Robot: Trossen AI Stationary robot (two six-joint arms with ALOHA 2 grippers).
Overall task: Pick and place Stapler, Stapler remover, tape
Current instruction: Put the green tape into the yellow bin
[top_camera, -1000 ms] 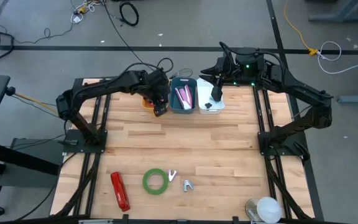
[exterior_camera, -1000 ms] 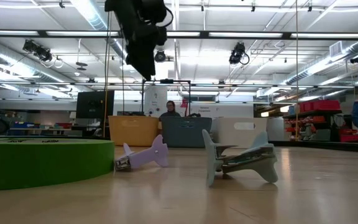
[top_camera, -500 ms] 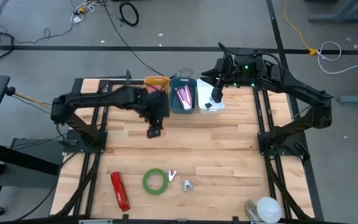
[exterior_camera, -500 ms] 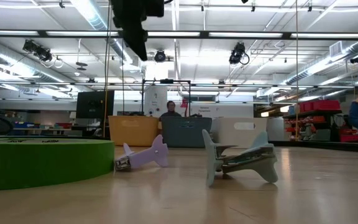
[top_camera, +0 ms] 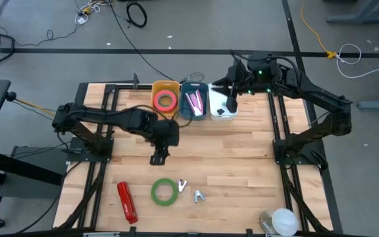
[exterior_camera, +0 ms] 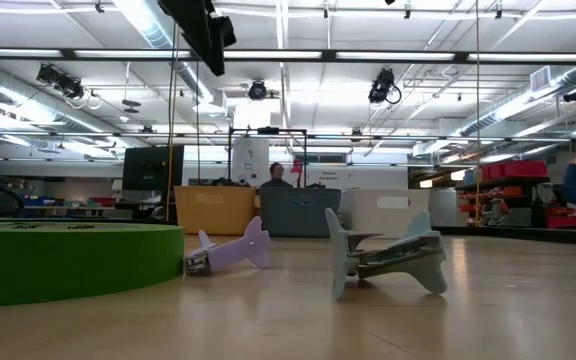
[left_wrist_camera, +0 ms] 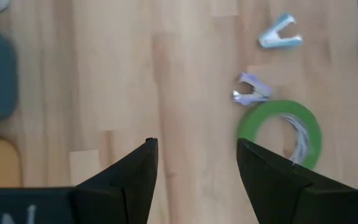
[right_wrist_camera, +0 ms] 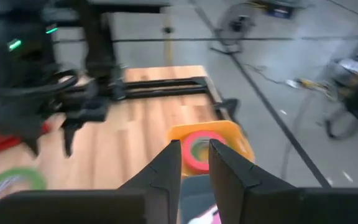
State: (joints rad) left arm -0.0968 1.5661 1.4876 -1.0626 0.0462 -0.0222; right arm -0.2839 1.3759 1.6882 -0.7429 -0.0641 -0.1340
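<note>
High view: flat green tape ring

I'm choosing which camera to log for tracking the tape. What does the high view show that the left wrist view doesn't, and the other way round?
Only the high view shows the pinkish-red tape roll in the orange bin, the red stapler and the right gripper over the white bin. Only the left wrist view shows the left gripper is open. Both show the green tape roll and two staple removers beside it.
</note>
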